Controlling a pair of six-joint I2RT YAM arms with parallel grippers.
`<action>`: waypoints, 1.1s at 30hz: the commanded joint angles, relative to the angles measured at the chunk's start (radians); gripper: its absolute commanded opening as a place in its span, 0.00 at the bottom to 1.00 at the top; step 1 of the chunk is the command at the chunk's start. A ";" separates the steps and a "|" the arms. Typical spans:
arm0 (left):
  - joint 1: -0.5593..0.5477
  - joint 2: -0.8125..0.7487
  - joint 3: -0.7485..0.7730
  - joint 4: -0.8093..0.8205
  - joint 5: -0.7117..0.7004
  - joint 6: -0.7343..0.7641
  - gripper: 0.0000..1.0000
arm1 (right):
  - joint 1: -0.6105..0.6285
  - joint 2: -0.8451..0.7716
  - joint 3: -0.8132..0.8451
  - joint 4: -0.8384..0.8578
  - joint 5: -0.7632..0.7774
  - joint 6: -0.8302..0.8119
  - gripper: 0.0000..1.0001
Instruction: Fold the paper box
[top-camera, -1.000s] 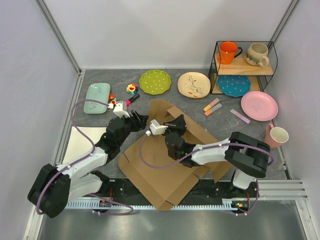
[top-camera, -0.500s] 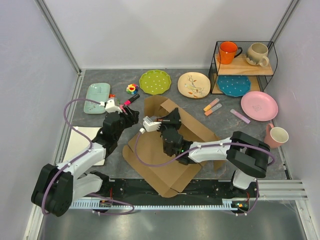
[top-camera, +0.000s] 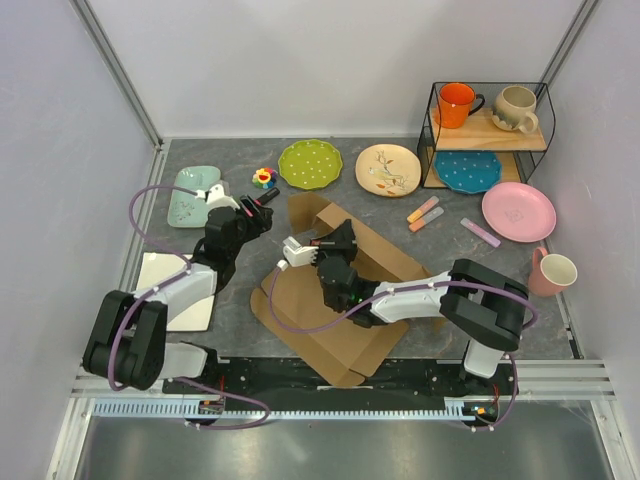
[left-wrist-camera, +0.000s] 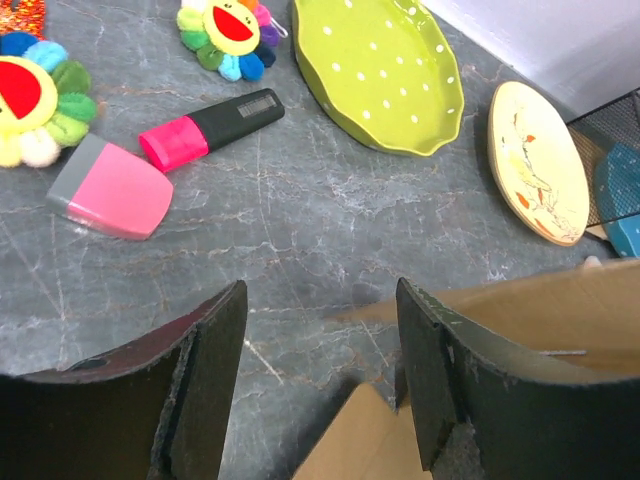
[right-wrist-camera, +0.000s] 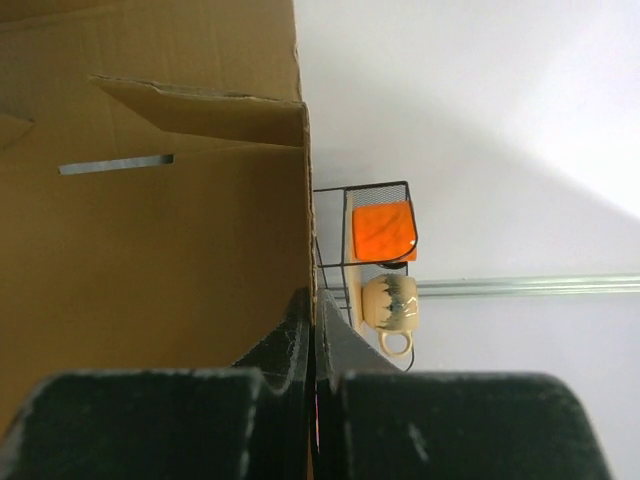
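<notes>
item: paper box (top-camera: 335, 345), plain brown corrugated cardboard, die-cut.
location: middle of the table, between the two arms, set askew; its near corner reaches over the dark rail at the table's front edge.
condition: mostly a flat sheet. one panel at the far end stands up, with a short side flap bent in beside it and a slit showing in the panel face. the near panels and flaps lie flat and unfolded. judged early in the fold: one wall raised, the other walls and the closing tabs left to do.
right gripper (right-wrist-camera: 311, 305): fingers pressed together, pinching the top edge of the raised cardboard panel and holding it upright.
left gripper (left-wrist-camera: 320, 305): fingers spread, nothing between them, poised over bare table just beside the far-left corner of the box; a cardboard edge lies near its right finger, contact not clear.
markings: none readable on the cardboard. pink highlighter (left-wrist-camera: 212, 124) carries small print on its black barrel, too fine to read. no brand or label legible elsewhere.
</notes>
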 joint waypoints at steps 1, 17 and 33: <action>0.022 0.085 0.061 0.169 0.100 -0.048 0.67 | -0.001 -0.002 -0.011 -0.055 0.000 0.106 0.00; 0.016 0.332 0.155 0.419 0.505 -0.088 0.58 | -0.004 -0.060 0.013 -0.169 -0.032 0.189 0.00; -0.001 -0.071 -0.087 0.263 0.265 0.094 0.65 | -0.005 -0.089 0.004 -0.187 -0.043 0.208 0.00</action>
